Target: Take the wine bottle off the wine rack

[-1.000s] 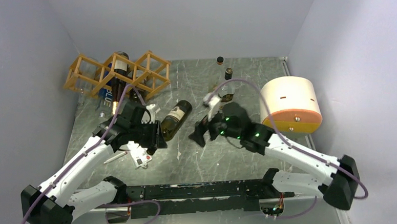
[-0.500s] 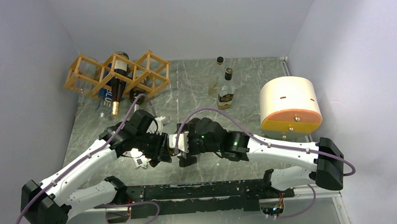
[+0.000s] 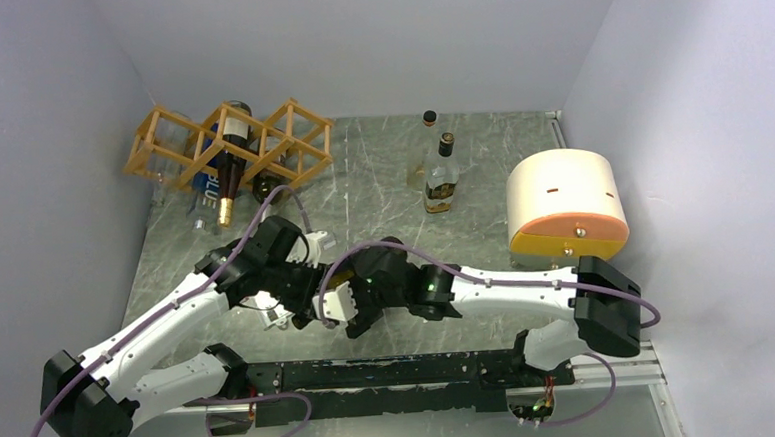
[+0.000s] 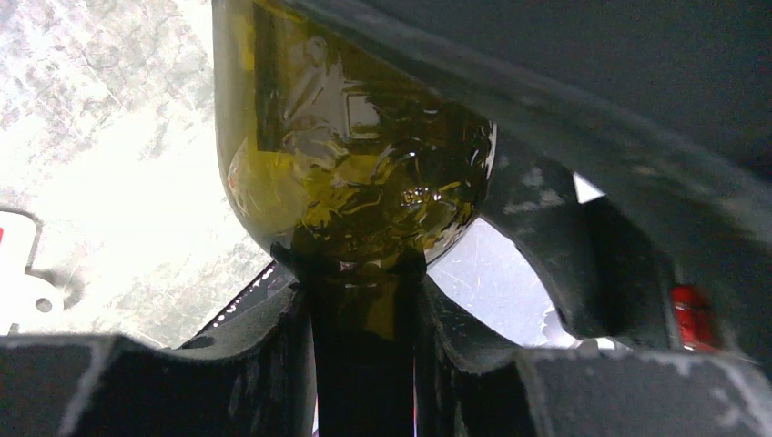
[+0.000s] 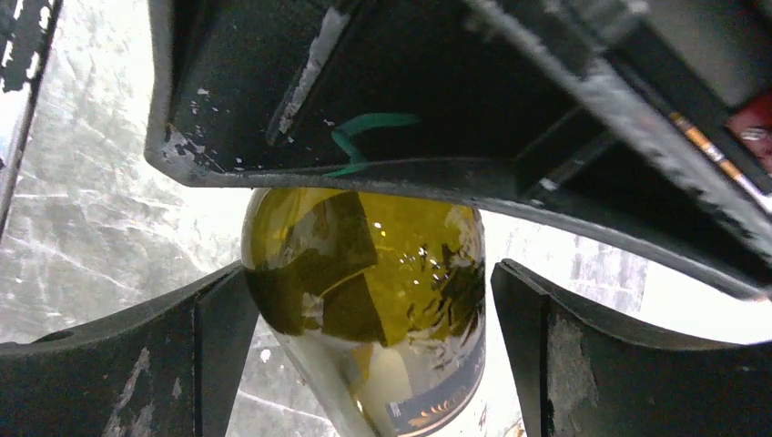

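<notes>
- Grey marble surface (image 3: 381, 169), white walls, rack (image 3: 164, 130) tucked in the back-left corner.
- Big change: a second ago the bottle (image 4: 355, 164) was held in the left claw above mid-surface, already well clear of the rack. Now it's down near the front edge, caught between both claws.
- Left claw (image 4: 364, 350) is clenched on the neck. Its wrist view shows the glass pinched tight.
- Right claw (image 5: 369, 314) turned and moved in a little from the right. It's spread around the fat end, one finger about touching and a sliver of daylight at the other, so not squeezing yet.
- Since the bottle's off the rack, my guess is this is a handover or re-grip, not the main pull.
- A dark bottle (image 3: 229, 167) hasn't budged in the rack, so there may be more to do.
</notes>
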Robot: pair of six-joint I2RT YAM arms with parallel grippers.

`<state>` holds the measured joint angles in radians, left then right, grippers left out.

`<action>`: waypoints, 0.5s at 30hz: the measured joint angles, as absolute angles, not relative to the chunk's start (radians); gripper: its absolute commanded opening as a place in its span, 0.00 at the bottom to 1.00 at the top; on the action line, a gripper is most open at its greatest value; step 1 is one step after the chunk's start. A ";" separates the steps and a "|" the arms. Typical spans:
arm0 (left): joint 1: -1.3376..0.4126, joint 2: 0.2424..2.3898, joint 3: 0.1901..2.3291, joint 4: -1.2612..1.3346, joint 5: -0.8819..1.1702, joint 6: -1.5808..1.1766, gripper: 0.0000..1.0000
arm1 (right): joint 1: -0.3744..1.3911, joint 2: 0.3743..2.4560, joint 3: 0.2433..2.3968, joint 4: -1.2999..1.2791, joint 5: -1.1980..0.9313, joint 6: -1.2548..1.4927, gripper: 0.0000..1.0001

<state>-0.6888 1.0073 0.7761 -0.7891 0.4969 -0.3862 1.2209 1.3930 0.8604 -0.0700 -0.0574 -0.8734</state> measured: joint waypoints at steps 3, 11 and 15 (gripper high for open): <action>-0.689 1.007 0.776 -0.789 0.505 -0.376 0.07 | 1.226 1.417 0.862 -0.068 -0.031 -0.890 0.99; -0.689 1.006 0.776 -0.787 0.500 -0.373 0.28 | 1.243 1.433 0.833 0.013 0.018 -0.923 0.71; -0.689 1.002 0.776 -0.798 0.500 -0.371 0.59 | 1.249 1.433 0.808 0.057 0.025 -0.926 0.53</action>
<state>-0.6888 1.0023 0.7757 -0.7982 0.4999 -0.3706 1.2491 1.4326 0.8082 0.0570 0.0250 -0.9264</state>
